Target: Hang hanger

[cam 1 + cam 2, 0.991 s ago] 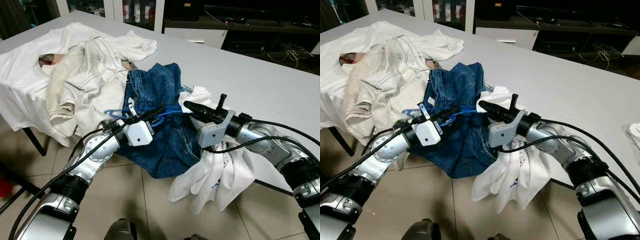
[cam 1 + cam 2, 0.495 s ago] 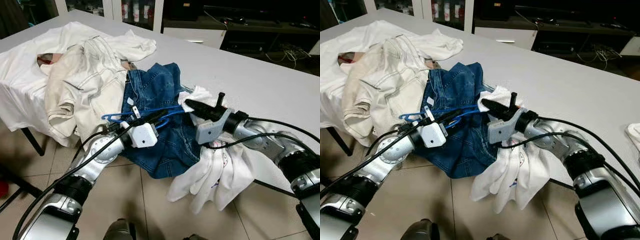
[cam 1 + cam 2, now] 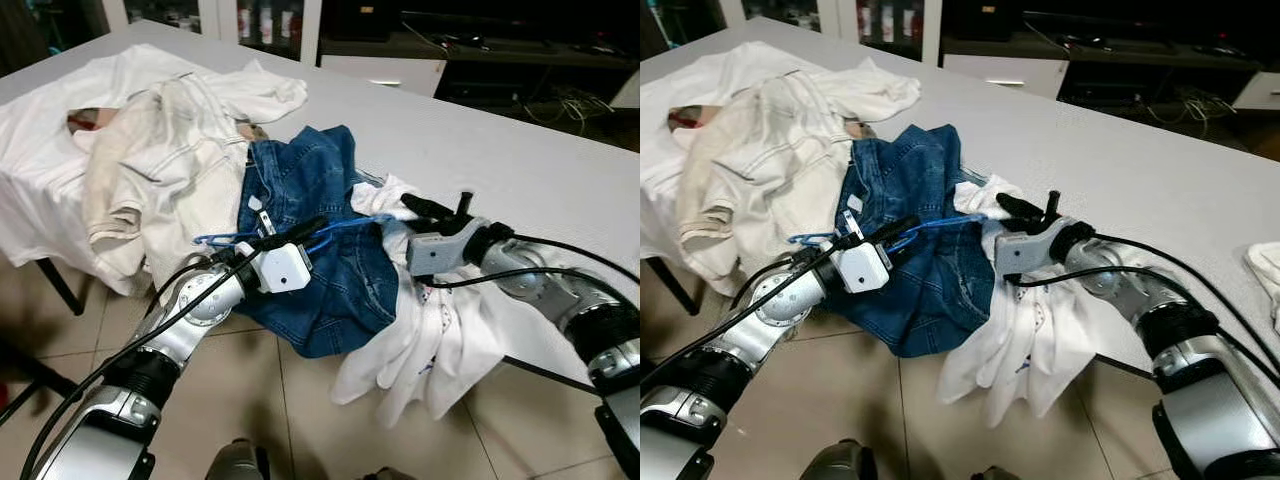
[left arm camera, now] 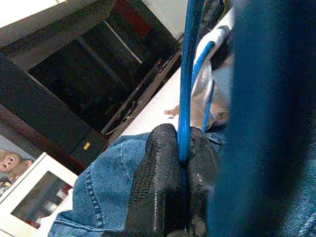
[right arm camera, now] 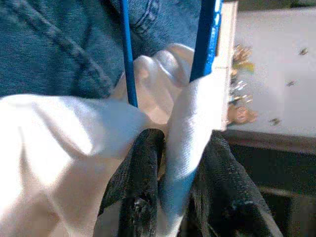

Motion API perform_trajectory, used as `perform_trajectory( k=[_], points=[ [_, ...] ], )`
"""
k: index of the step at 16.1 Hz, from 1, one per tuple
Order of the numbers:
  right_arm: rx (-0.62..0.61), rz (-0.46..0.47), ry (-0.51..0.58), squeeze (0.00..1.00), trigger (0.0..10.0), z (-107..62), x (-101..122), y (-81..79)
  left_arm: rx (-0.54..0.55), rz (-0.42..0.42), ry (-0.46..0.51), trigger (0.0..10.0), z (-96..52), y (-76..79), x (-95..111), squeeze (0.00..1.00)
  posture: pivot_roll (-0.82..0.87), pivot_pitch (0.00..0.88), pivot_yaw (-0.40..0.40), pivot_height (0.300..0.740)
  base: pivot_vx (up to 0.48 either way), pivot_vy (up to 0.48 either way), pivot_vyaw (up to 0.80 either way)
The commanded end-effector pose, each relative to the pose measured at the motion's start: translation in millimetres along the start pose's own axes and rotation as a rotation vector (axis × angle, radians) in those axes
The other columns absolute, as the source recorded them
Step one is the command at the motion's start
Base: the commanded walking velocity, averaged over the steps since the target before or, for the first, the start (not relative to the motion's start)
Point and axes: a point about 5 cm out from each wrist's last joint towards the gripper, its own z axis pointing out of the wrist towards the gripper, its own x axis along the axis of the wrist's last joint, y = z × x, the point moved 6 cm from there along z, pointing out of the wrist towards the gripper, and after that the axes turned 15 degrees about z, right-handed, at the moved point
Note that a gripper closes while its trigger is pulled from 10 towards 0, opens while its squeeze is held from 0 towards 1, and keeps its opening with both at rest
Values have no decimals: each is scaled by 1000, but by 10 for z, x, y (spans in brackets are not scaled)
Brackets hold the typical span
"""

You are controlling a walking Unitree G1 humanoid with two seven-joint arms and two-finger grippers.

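Both arms forward, left gripper [image 3: 312,228], right gripper [image 3: 412,205] jaws clamped.

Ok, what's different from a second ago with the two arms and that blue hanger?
The right pincer has moved toward the robot's right, drawing the white cotton garment with it along the thin blue wire hanger. The left pincer stays clamped on the hanger, barely moved. The blue denim jeans, cream jacket and grey table lie as before.

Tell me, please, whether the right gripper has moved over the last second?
Yes. The right gripper has moved toward the robot's right, away from the blue jeans, taking the white shirt along.
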Motion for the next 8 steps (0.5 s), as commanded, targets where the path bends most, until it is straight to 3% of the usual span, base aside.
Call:
perform_trajectory(
  k=[1,6,8],
  points=[
    [42,18,-140,0,10000,-111,-308,-71,53,1,-2,0,0,-111,-2,0,116,0,-96,710,0,0,0],
    [-40,36,-286,0,10000,-158,-573,61,60,2,-8,0,-8,-117,-17,0,117,0,-99,710,0,0,0],
    [-104,46,-339,0,9451,-177,-656,158,61,3,-11,0,-8,-117,-19,0,117,0,-99,710,0,0,0]
  ],
)
